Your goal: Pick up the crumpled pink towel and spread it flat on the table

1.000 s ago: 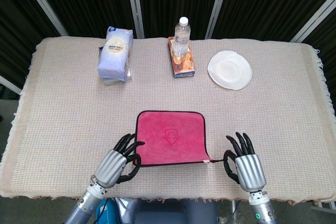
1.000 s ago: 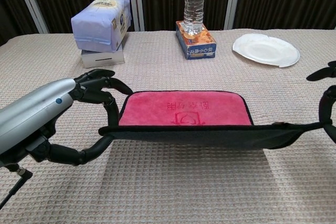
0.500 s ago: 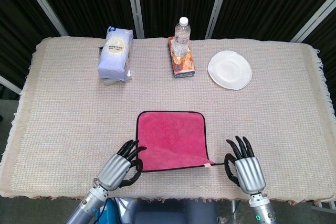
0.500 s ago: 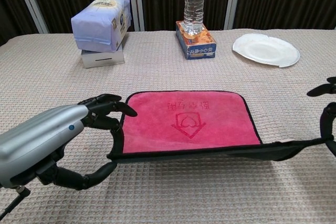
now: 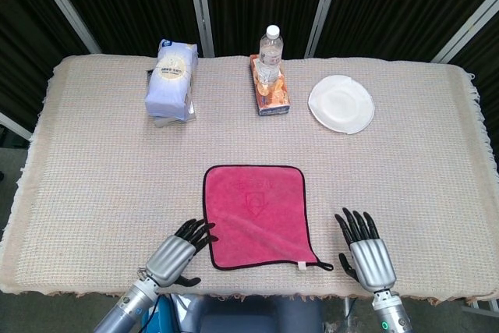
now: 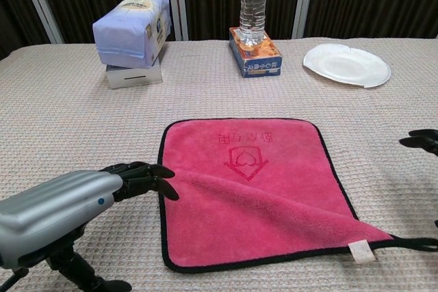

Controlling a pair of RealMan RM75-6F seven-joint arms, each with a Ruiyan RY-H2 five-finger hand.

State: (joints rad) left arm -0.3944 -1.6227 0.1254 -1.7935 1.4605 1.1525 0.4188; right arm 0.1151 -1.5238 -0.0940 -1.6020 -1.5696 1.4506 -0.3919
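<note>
Fingers of both hands spread, empty; pink towel (image 5: 255, 214) flat between.

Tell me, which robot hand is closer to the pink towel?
The left robot hand: its fingertips reach the pink towel at its left edge, while the right robot hand sits apart.

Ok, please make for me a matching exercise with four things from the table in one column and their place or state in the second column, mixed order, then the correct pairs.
Things:
1. pink towel
2. water bottle
3. white plate
4. blue packet

Place or state:
A. far right of the back row, nothing on it
B. lying on a small white box, back left
C. spread flat near the front edge, between the two hands
D. standing upright on an orange and blue box

Pairs: 1-C, 2-D, 3-A, 4-B
</note>
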